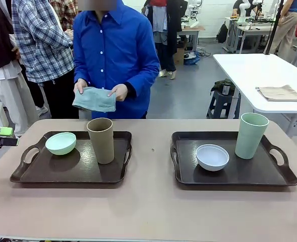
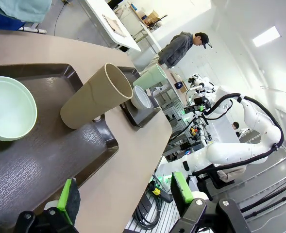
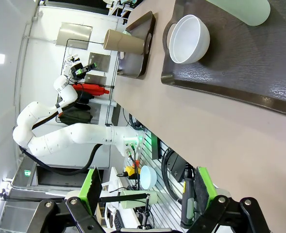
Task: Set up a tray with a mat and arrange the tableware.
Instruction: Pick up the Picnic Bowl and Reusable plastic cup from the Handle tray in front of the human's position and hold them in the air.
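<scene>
Two dark brown trays lie side by side on the table. The left tray [image 1: 62,169] holds a mint green bowl [image 1: 60,143] and a brown cup [image 1: 101,140]. A white bowl [image 1: 212,157] and a pale green cup [image 1: 250,135] stand on the right tray [image 1: 249,174]. Across the table, a person in a blue shirt holds a folded teal mat [image 1: 94,99] in both hands. My left gripper [image 1: 8,136] hangs open at the table's left edge, beside the left tray [image 2: 50,150]. Its wrist view shows it [image 2: 125,194] empty. My right gripper [image 3: 146,189] is open and empty, off the table's edge near the right tray [image 3: 230,63].
A folded beige cloth [image 1: 282,93] lies on a white table at the back right. Bare tabletop [image 1: 151,151] runs between the trays and along the near edge. More people stand behind the person at the far side.
</scene>
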